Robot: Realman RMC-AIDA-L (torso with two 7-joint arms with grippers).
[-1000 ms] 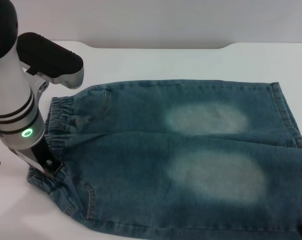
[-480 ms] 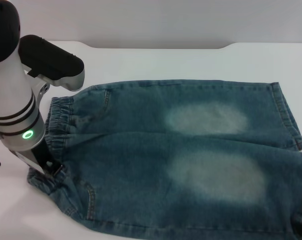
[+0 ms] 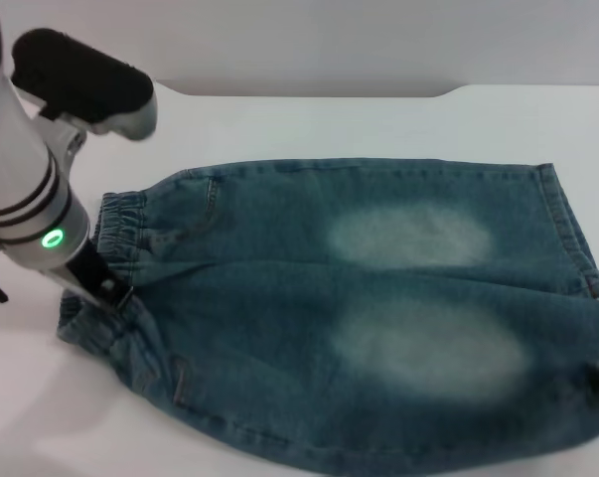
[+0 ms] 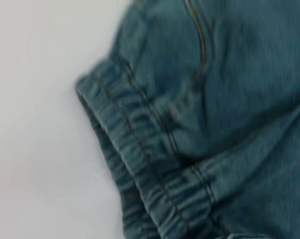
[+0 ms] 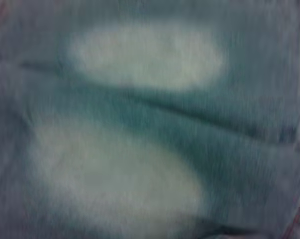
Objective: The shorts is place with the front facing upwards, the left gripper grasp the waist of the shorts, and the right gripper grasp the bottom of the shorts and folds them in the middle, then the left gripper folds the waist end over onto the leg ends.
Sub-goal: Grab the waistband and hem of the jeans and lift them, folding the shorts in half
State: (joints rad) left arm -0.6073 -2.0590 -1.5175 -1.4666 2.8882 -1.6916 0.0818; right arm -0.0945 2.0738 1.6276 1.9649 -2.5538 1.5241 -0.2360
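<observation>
Denim shorts [image 3: 378,308] spread front-up on the white surface [image 3: 309,124], elastic waistband [image 3: 115,234] toward the left arm, leg hems [image 3: 567,229] at the far side from it. Left gripper [image 3: 105,290] down at the near corner of that waistband, apparently pinching it, the fabric there bunched and lifted. Right gripper hardly visible beyond the near hem; jaws impossible to judge. Soft, limp, moderately heavy cloth, likely to sag and drag. Best held at the thick gathered elastic and the stitched hems, well in from the edge.
</observation>
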